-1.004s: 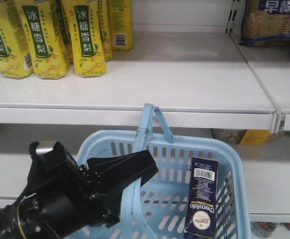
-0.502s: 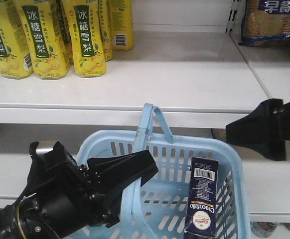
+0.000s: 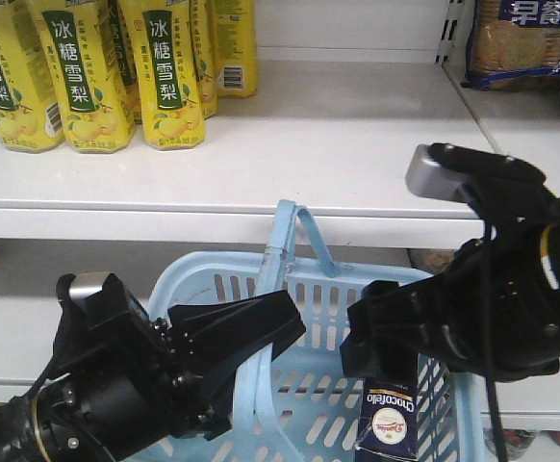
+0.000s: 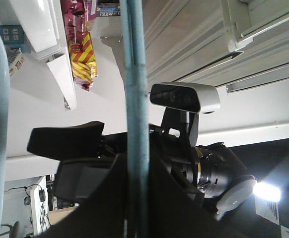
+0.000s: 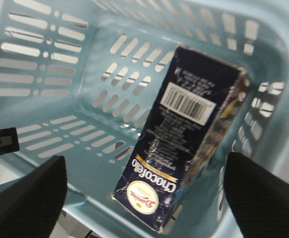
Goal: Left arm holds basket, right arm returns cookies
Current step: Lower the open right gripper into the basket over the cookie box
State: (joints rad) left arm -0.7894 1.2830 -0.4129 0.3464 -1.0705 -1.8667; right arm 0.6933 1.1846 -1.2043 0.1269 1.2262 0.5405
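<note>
The light blue basket (image 3: 323, 289) hangs in front of the shelves, and my left gripper (image 3: 261, 332) is shut on its upright hoop handle (image 3: 278, 241). In the left wrist view that handle (image 4: 134, 89) runs up from between the shut jaws of the left gripper (image 4: 137, 198). The navy cookies box (image 3: 388, 423) leans in the basket's right corner, its top hidden by my right gripper (image 3: 384, 339). In the right wrist view the cookies (image 5: 184, 148) lie below the open right gripper (image 5: 144, 198), whose fingers (image 5: 25, 198) stand wide on either side without touching the box.
Yellow bottles (image 3: 88, 77) stand on the upper white shelf (image 3: 338, 144) at the left. A blue biscuit pack (image 3: 525, 43) sits on the neighbouring shelf at the upper right. More goods (image 3: 463, 262) sit on the lower shelf behind the basket.
The right arm has come in from the right and now hangs over the basket, covering the top of the cookies box. The left arm and basket have not moved.
</note>
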